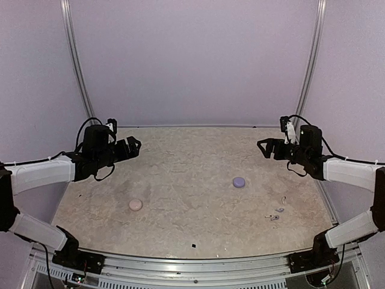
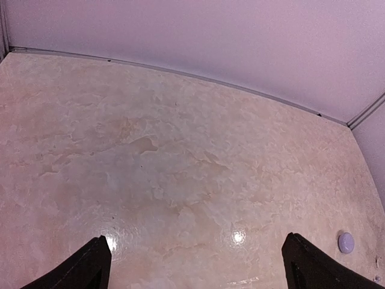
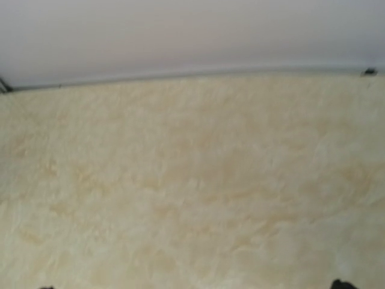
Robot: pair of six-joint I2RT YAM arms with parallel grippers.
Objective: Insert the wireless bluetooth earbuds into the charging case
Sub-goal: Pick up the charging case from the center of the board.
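A lilac round case [image 1: 239,182] lies closed right of the table's middle; it also shows at the right edge of the left wrist view [image 2: 346,242]. A pink round case [image 1: 136,205] lies closed at the front left. Tiny pale earbuds [image 1: 278,210] lie loose at the front right, near a smaller one [image 1: 273,217]. My left gripper [image 1: 133,146] hovers open and empty at the back left, its fingertips [image 2: 96,265] wide apart. My right gripper [image 1: 264,147] hovers open and empty at the back right; only its fingertip [image 3: 341,283] edges show.
Pale walls enclose the marbled table [image 1: 192,156] on three sides. A small black speck [image 1: 194,245] lies near the front edge. A metal rail [image 1: 192,262] runs along the front between the arm bases.
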